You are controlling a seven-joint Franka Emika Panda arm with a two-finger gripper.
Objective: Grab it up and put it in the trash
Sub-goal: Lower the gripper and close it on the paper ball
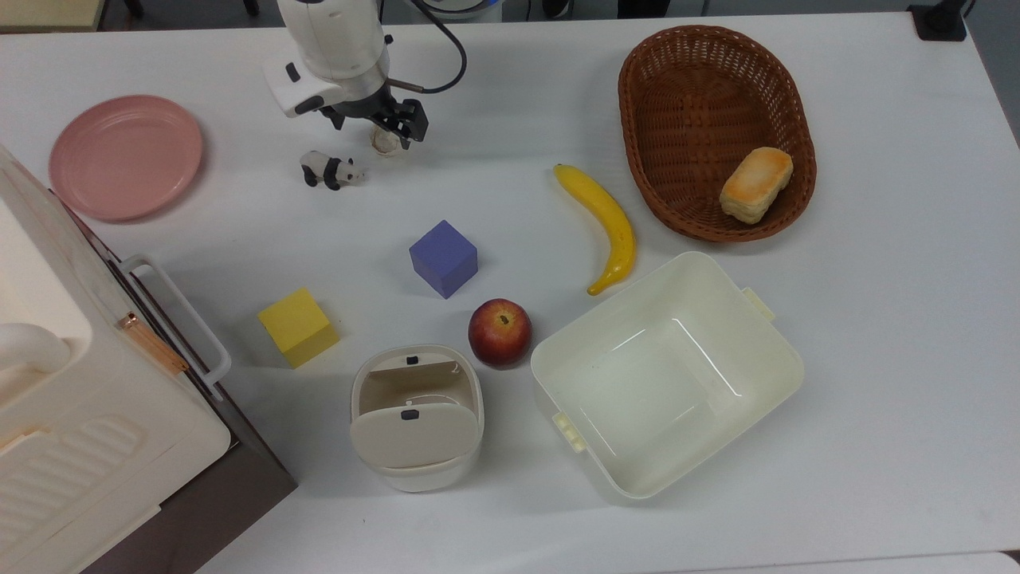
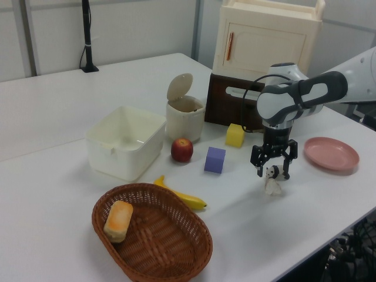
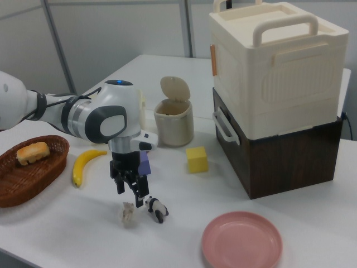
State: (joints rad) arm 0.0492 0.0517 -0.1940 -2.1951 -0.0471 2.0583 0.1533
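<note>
The tool (image 2: 274, 171) hangs spread open just above the paper (image 2: 271, 187), which lies on the worktop (image 1: 510, 119) beside the panda (image 1: 327, 169). It should drop straight down, straddle the paper and pinch without nudging the panda.

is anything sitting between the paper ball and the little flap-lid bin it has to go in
Yes, loosely. In the top view the paper ball lies under the open gripper, and the purple cube sits close to the straight line toward the flap-lid bin, whose flap stands open. Carried at height, the ball should clear it.
</note>
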